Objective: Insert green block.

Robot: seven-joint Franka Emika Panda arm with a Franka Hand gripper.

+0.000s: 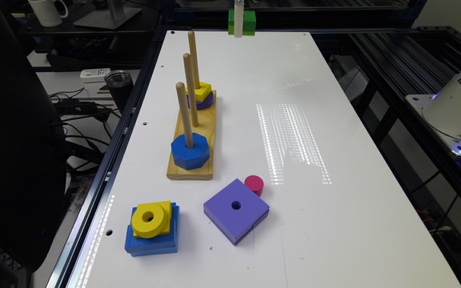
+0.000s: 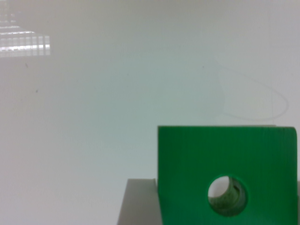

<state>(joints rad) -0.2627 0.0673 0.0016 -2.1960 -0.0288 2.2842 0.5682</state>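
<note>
One small square green block (image 1: pixel 248 22), two-toned dark over lime, hangs high above the far end of the white bench (image 1: pixel 254 120) in the exterior view, carried by the white end effector (image 1: pixel 238 24) and well apart from the wooden base with three upright pegs (image 1: pixel 192 136). Judge it light, rigid and smooth-sided, so you would want a firm pinch on opposite flat sides, leaving the hole clear. The middle peg (image 1: pixel 190 90) stands bare; the other two carry blocks.

In the wrist view, you see the block's flat green face (image 2: pixel 187 178) close up, its round centre hole (image 2: pixel 228 195) open, above the bench. A grey finger (image 2: pixel 140 204) sits against its edge, so the end effector reads as clamped on the block.
</note>
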